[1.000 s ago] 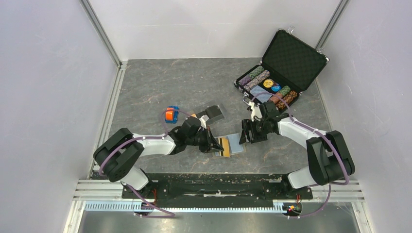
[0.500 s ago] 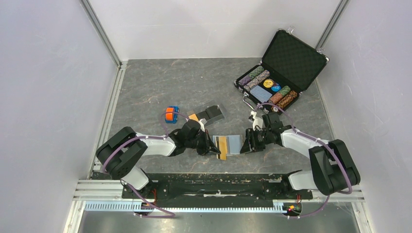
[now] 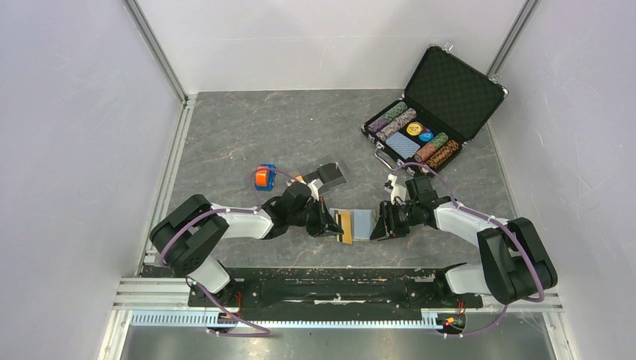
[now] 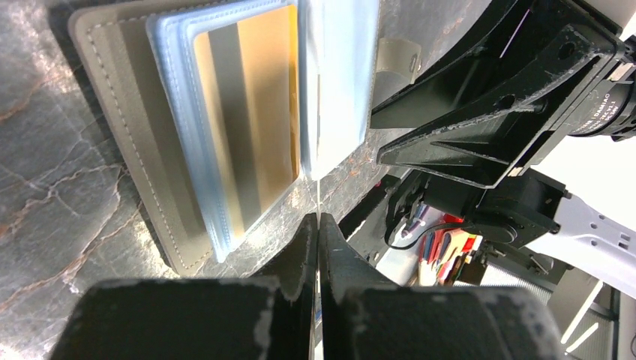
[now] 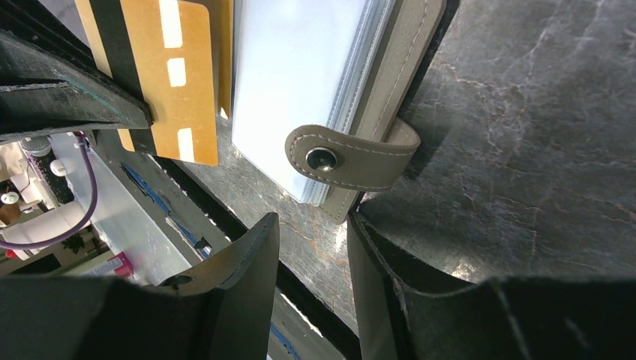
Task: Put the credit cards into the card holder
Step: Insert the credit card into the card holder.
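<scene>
The desk (image 3: 247,135) has the holder (image 3: 363,222) lying flat and open down toward 6 o'clock in the top view, right between the two claws. Its two halves are spread 9 to 3.

The orange card (image 3: 343,226) is held in the left claw's fingertips, over the 9 o'clock half, with its long axis running 12 to 6. From the left wrist another card looks tucked behind a clear sleeve. What I take to be the black cards (image 3: 328,178) sit up around 11 o'clock from the holder, well apart from it.

What the next move turns on, imo, is that the holder has an arm at each end. It's at 3 o'clock from the left claw (image 3: 331,226) and at 9 o'clock from the right claw (image 3: 379,227), with both right up against it. The left holds the card and the right is nearer the snap tab (image 5: 349,157).

The left claw is pinched fully closed on the orange card.

The right claw is about half open. Its tips sit at the holder's outer edge and the tab is at 12 o'clock just past them in its own camera. I can see desk in the gap, so nothing's clearly clamped there.
</scene>
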